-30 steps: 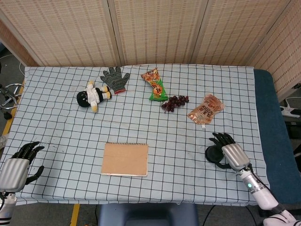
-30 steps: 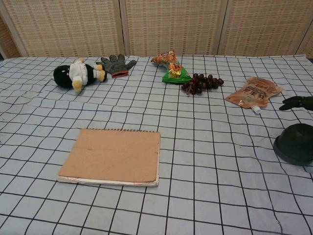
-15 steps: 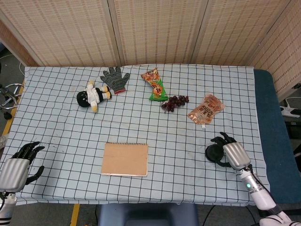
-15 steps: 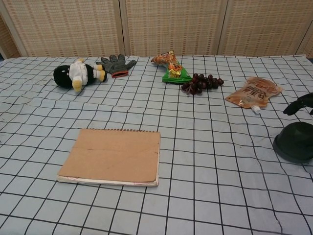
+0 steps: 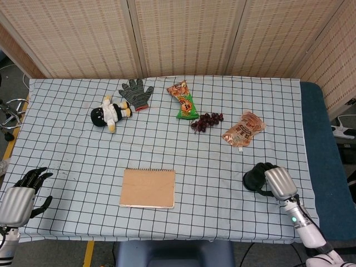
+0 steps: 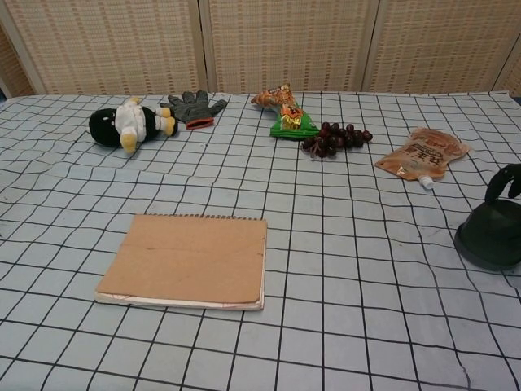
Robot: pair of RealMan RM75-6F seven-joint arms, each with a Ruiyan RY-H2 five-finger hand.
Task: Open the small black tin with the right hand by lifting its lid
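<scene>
Change: since a second ago my right hand (image 5: 276, 182) has curled its fingers down over the small black tin (image 5: 253, 179).
Right hand: fingers on the lid; firm hold cannot be told.
Left hand (image 5: 20, 196): empty, fingers apart.
Tin: near-right on checked cloth (image 5: 167, 144).

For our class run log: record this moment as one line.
right hand: fingers curled over small black tin | lid: still on | left hand: open, idle at table edge

At the right edge, dark fingers of the right robot hand (image 6: 506, 184) curl over the small round black tin (image 6: 489, 237).
</scene>
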